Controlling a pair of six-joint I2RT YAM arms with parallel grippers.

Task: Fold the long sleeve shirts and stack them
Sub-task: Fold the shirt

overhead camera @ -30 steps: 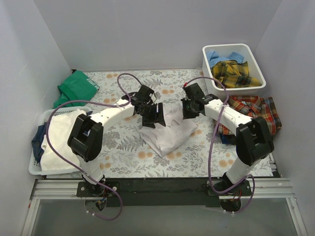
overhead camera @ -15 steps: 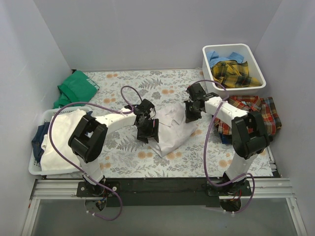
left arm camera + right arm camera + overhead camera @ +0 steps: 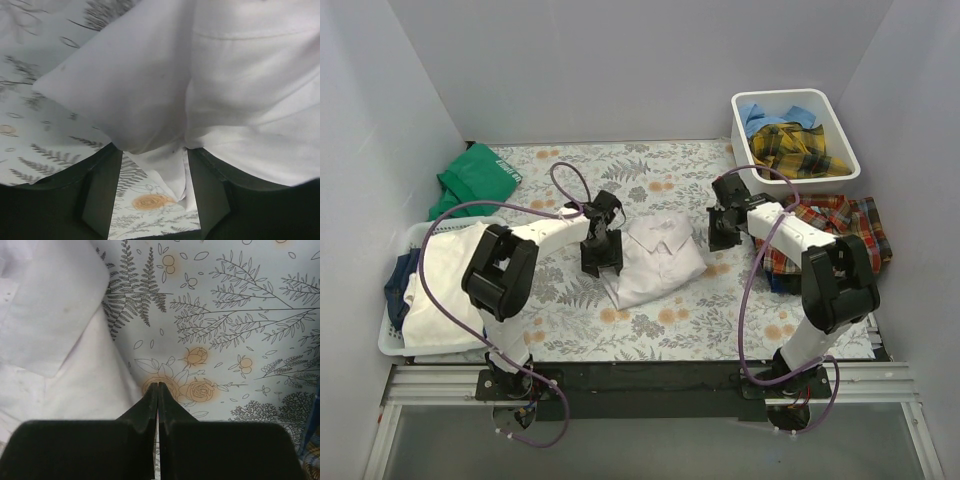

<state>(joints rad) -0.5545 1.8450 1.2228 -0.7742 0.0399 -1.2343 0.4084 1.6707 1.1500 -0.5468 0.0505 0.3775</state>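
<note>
A white shirt (image 3: 660, 258) lies folded, collar up, on the floral cover in the middle. My left gripper (image 3: 602, 262) is open at its left edge; in the left wrist view a white cloth corner (image 3: 165, 165) lies loose between the spread fingers (image 3: 102, 190). My right gripper (image 3: 722, 232) is shut and empty just right of the shirt, over the floral cover (image 3: 158, 387), with the shirt (image 3: 55, 330) to its left. A red-orange-navy plaid shirt (image 3: 840, 225) lies at the right. A yellow-dark plaid shirt (image 3: 795, 148) and a light blue one (image 3: 760, 115) sit in a bin.
The white bin (image 3: 790, 97) stands at the back right. A white basket (image 3: 390, 345) with white and dark cloth sits at the left edge. A green cloth (image 3: 475, 175) lies at the back left. White walls enclose three sides.
The white shirt has shifted left and now lies flat and folded. My left gripper has moved left. My right gripper has moved right, off the shirt.
</note>
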